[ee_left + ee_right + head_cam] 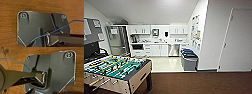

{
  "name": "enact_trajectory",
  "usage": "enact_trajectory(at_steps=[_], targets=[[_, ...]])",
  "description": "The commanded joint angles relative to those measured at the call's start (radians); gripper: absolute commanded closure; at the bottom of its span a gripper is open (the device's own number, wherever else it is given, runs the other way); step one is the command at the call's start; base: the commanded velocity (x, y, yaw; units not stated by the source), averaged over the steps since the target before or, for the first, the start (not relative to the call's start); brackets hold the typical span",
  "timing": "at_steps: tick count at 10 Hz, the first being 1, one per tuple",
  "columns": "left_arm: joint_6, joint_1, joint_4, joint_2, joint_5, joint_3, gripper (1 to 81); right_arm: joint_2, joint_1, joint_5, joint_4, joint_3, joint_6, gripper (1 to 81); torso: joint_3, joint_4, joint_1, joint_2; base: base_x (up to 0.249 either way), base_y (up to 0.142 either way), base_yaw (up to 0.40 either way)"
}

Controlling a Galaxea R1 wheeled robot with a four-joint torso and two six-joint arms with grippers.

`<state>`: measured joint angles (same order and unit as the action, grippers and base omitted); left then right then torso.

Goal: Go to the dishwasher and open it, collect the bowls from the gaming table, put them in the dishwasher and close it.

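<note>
At the far end of the room, a small kitchen is seen in the head view, and the dishwasher (173, 50) is set there under the counter, between the white cupboard doors (159, 50) and the wall on the right. Its steel front is shut, with a bar handle across the top. A tall steel fridge (117, 40) stands at the left of the kitchen, and white upper cupboards (141, 29) are hung above the counter. Grey bins (189, 60) with blue and dark lids are placed on the pale floor (165, 63) against the right-hand wall, near the dishwasher and to the right of it. A closed white door (236, 40) is seen at the far right.

In the near left corner the gaming table (131, 80) is found, with a green field, rods and handles; it stands on brown carpet (196, 83), well apart from the dishwasher. Whether bowls lie on it cannot be told from this view.

In the left wrist view, the robot's dark plate is shown above a brown, wood-toned surface (10, 7), with a thin blue cable (70, 23) crossing it. The same kind of surface (15, 53) is seen in the right wrist view. Whether either tool is released or clenched cannot be told.
</note>
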<state>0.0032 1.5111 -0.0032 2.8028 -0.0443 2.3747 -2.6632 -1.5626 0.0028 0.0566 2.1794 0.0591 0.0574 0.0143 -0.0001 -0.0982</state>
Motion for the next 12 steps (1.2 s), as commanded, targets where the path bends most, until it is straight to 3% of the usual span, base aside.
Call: enact_trajectory(at_steps=[1,12], targets=[[0.004,-0.07,0.008,-0.018,0.043,-0.006,1.0,0.012,0.063,-0.046,-0.009,-0.004,0.004,1.0,0.0,0.0,0.0,0.0,0.088,0.0,0.0],[0.006,-0.07,0.009,-0.017,0.043,-0.009,1.0,-0.004,0.064,-0.043,-0.006,0.022,0.004,1.0,0.0,0.0,0.001,0.0,0.122,0.0,0.0]])
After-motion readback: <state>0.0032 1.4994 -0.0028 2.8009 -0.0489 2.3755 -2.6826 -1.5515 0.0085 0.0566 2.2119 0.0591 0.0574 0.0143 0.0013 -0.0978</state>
